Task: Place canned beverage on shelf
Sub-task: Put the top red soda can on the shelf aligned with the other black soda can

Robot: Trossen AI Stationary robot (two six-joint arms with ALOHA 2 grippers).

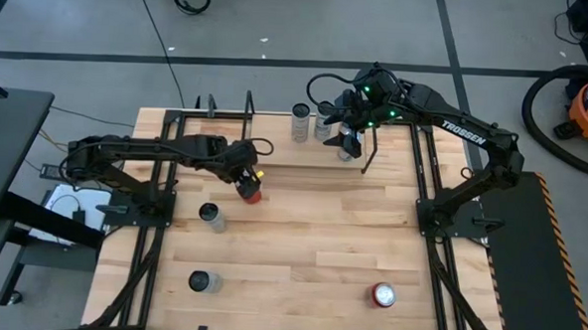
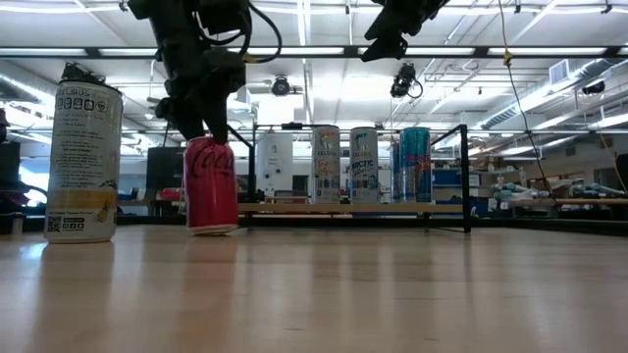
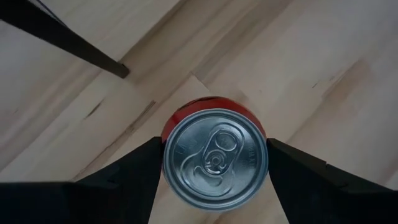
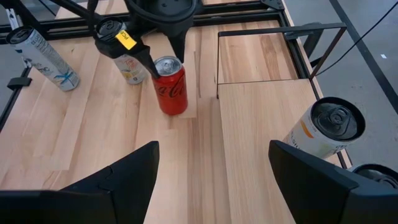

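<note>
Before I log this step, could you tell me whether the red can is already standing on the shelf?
No. In the low view the red can stands on the table in front of the shelf, with the left gripper around its top.

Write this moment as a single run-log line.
left gripper: shut on red can, on table | right gripper: open, above shelf | shelf: four cans

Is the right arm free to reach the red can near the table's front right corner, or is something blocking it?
Probably yes. The right gripper hangs open over the shelf, empty, and bare table lies between it and that red can. The left gripper holds another can, well clear.
</note>
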